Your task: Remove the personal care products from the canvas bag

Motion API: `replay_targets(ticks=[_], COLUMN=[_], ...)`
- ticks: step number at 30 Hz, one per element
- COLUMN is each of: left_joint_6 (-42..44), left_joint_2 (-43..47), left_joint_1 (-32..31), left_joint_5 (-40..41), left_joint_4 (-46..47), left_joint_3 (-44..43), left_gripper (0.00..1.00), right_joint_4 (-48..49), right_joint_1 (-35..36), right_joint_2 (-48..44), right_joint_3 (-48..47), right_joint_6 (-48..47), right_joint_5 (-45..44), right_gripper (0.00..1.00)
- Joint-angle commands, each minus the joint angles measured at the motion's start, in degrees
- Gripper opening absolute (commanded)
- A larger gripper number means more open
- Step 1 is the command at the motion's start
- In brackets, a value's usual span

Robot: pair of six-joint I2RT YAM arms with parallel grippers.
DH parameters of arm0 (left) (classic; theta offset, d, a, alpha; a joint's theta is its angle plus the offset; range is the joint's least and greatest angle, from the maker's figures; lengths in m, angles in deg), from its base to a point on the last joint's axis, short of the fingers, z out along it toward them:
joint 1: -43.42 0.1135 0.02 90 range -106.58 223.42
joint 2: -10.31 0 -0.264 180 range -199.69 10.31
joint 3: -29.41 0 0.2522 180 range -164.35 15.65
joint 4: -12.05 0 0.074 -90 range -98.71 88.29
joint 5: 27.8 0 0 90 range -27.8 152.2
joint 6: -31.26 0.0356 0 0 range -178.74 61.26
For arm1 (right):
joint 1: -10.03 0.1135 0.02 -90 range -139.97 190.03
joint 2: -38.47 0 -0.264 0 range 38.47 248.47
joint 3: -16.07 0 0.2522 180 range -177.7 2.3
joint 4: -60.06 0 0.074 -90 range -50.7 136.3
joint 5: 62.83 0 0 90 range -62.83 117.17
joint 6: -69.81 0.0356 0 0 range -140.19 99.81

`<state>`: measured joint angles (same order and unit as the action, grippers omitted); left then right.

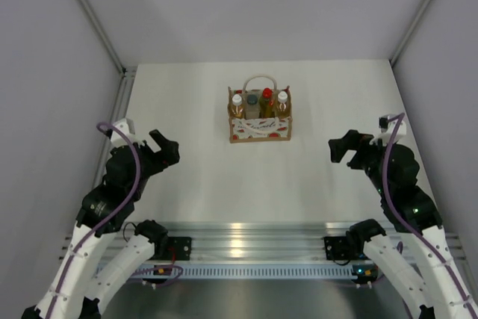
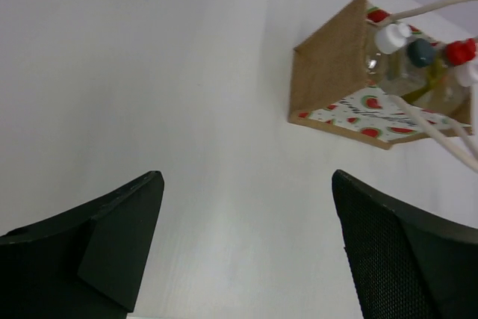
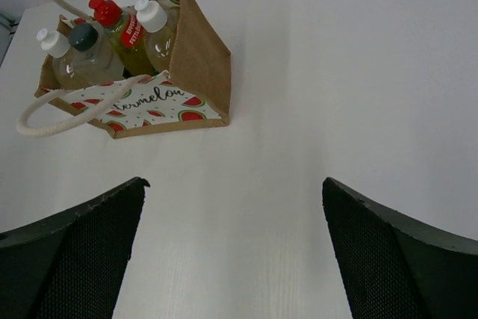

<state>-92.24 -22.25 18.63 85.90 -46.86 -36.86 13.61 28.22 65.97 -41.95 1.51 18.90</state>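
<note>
**Four Bottles Are Kept in the Bag, and Both Grippers Are Held Open**

The canvas bag (image 1: 259,131) is set upright on the white table (image 1: 187,184). It is placed toward the far side, about in the middle between left and right. Its white front panel, printed with little red watermelon slices, is turned to the near side. One rope handle is looped up at the back, and the other is flopped out over the front.

Four bottles are packed in a row inside the bag. From left to right there can be seen the left white-capped bottle (image 1: 237,99), the grey-capped bottle (image 1: 252,99), the red-capped bottle (image 1: 267,94) and the right white-capped bottle (image 1: 282,97). All four are stood upright, close side by side, and their caps are poked up above the rim.

The left gripper (image 1: 163,147) is held over the table at the near left, well apart from the bag. It is spread wide, and nothing is held in it. In the left wrist view only bare table is seen between its two black fingers (image 2: 112,237).

The right gripper (image 1: 342,147) is held at the near right, also well apart from the bag. It is spread wide too, and nothing is gripped. In the right wrist view the bag is seen far off to the left.
</note>
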Motion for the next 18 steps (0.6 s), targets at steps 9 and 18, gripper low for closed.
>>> replay_targets(ticks=[9, 18], left_joint_6=[-24.9, -27.2], left_joint_2=[-13.2, -37.6], left_joint_1=[-0.1, -0.6], left_joint_5=[-21.9, -19.0], left_joint_4=[24.2, 34.2], left_joint_3=[6.6, -2.3], left_gripper=[0.99, 0.84], right_joint_4=[0.6, 0.4], right_joint_1=[-0.5, -0.5], right_joint_2=[-1.8, -3.2], right_joint_3=[1.1, 2.9], right_joint_6=[1.0, 1.6], right_joint_5=[4.0, 6.3], right_gripper=[1.00, 0.99])
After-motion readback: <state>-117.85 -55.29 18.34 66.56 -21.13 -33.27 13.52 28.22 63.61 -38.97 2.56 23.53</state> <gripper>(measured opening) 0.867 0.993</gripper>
